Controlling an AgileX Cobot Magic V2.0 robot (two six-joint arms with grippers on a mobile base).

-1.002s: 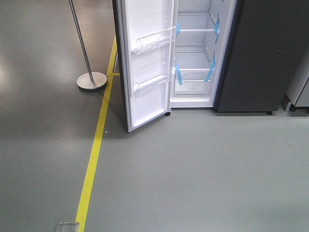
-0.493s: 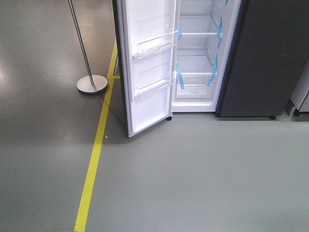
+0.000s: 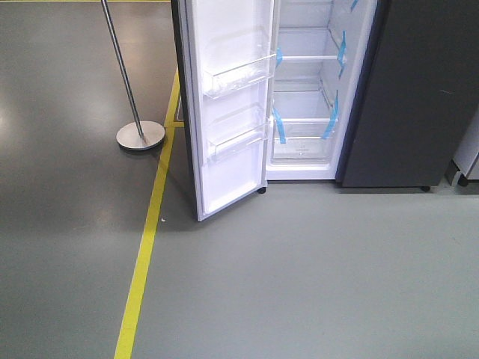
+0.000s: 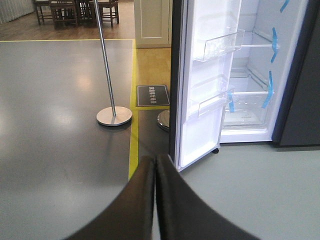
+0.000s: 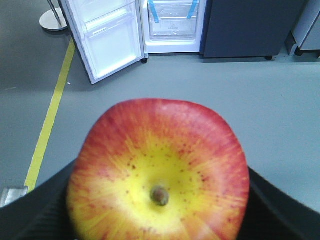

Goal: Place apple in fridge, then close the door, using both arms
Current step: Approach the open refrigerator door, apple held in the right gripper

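Apple [image 5: 159, 175] shows only in right wrist view, gripped by right pincer [image 5: 160, 212]; left pincer [image 4: 154, 172] closed.

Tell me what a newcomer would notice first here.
The red-and-yellow apple fills the right wrist view, close up. In the front view the fridge stands open, white inside with blue tape strips, and its door is swung out on the picture's left. A yellow floor line runs past the door.
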